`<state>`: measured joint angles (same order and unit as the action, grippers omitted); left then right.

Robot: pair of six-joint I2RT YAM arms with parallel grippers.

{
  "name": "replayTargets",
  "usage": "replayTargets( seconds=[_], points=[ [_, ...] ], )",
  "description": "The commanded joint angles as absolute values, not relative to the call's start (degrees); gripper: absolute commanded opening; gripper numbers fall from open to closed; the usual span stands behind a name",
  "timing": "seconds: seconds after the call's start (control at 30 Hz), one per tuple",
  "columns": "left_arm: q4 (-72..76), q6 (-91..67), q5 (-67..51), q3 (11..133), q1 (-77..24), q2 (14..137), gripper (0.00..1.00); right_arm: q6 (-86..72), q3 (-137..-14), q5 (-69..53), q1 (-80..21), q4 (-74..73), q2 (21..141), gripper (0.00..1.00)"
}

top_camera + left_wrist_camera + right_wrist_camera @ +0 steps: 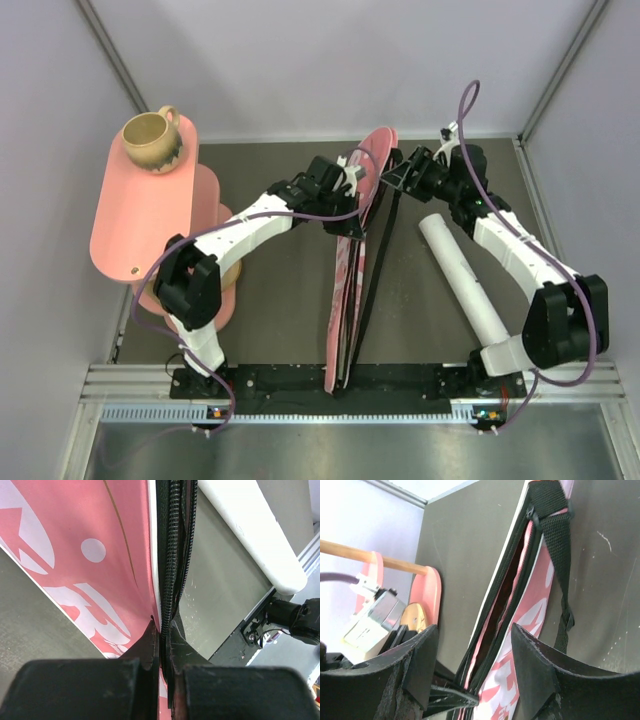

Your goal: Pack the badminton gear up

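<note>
The long pink bag (345, 270) stands on its edge down the middle of the table, head at the far end. My left gripper (358, 178) is shut on its black zipper edge near the head; in the left wrist view (164, 630) the zipper runs between the closed fingers, with the pink lettered side (100, 555) on the left. My right gripper (392, 172) is open just right of the bag's head; in its wrist view (474, 630) the bag's zipper slit (510, 595) gapes open beyond the fingers. The white tube (465, 275) lies on the table at right. No rackets or shuttlecocks show.
The bag's black strap (375, 270) hangs along its right side, also in the right wrist view (555, 540). A pink oval tiered table (130, 220) with a tan mug (152, 140) stands at left. Walls close in the back and sides.
</note>
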<state>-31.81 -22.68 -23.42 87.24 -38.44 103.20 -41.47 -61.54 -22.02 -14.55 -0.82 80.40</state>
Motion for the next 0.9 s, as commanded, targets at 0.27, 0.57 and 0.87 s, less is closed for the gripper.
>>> replayTargets(
  seconds=[0.27, 0.57, 0.87],
  points=[
    [-31.55, -22.94, -28.65, 85.08, -37.00, 99.23, 0.00, -41.57, -73.56, -23.81, -12.22, 3.42, 92.89, 0.59],
    [-31.29, -22.59, -29.35, 84.38, -36.91, 98.61, 0.00, -44.56, -78.84, -22.34, -11.34, 5.54, 99.32, 0.58],
    [-31.29, -22.50, -29.79, 83.94, -36.74, 98.44, 0.00, -40.70, -82.17, -20.64, -10.99, 3.60, 100.28, 0.58]
  ],
)
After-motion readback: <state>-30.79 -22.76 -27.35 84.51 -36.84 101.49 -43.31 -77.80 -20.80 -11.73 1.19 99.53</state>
